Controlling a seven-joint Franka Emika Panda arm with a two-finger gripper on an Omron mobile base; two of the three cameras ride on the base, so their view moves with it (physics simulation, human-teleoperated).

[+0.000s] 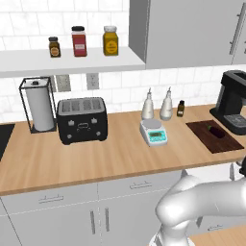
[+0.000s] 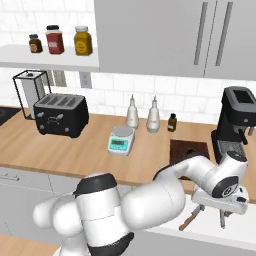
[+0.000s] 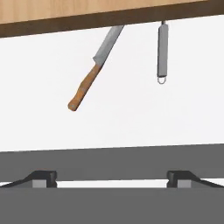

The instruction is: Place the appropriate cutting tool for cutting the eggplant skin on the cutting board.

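The knife lies slanted on the white floor of an open drawer (image 3: 131, 122), brown wooden handle toward me and silvery blade running under the counter edge; its handle (image 2: 189, 220) also pokes out below the hand. My gripper (image 3: 111, 179) hovers over the drawer, open and empty, short of the knife. From the right base it (image 2: 216, 216) hangs below the counter front. The dark reddish cutting board (image 1: 211, 139) lies on the counter by the coffee machine, with the small dark eggplant (image 1: 216, 131) on it. My arm hides part of the cutting board (image 2: 187, 149).
A slim grey metal peeler (image 3: 162, 52) with a loop end lies in the drawer right of the knife. On the counter stand a black toaster (image 1: 82, 120), a kitchen scale (image 1: 154, 132), two pale bottles (image 1: 157, 105), a coffee machine (image 1: 233, 101) and a paper towel holder (image 1: 38, 105).
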